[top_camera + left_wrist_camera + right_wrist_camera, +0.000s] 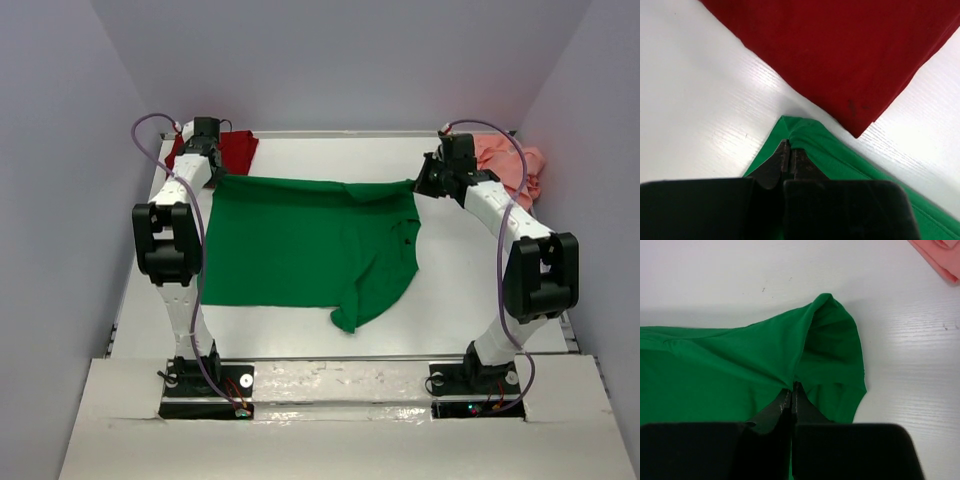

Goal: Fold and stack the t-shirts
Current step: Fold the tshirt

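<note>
The bright green t-shirt [300,245] lies spread across the middle of the white table, its near right part folded over. My left gripper [214,172] is shut on its far left corner [795,131]. My right gripper [424,184] is shut on its far right edge, where the cloth bunches [825,340]. The dark red t-shirt [232,148] lies at the far left corner, just beyond the left gripper, and fills the top of the left wrist view [840,50]. The salmon pink t-shirt [510,165] lies crumpled at the far right, behind the right arm; its edge shows in the right wrist view [940,257].
The white table [460,280] ends at grey walls on the left, right and back. The arm bases stand at the near edge.
</note>
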Controlling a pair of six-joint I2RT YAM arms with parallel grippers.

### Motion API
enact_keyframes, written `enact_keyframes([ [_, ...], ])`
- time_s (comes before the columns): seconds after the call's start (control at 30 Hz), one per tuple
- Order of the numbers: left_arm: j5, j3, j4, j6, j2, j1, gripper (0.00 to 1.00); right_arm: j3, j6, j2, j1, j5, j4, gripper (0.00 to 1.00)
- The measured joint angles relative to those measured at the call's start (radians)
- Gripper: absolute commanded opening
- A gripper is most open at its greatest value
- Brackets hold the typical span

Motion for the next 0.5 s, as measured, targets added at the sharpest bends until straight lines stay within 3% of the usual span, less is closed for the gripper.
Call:
enact_keyframes([
  [0.5, 0.039, -0.162, 0.0, 0.0, -0.063, 0.0, 0.0, -0.086, 0.026, -0.085, 0.014, -0.031, -0.034, 0.0],
])
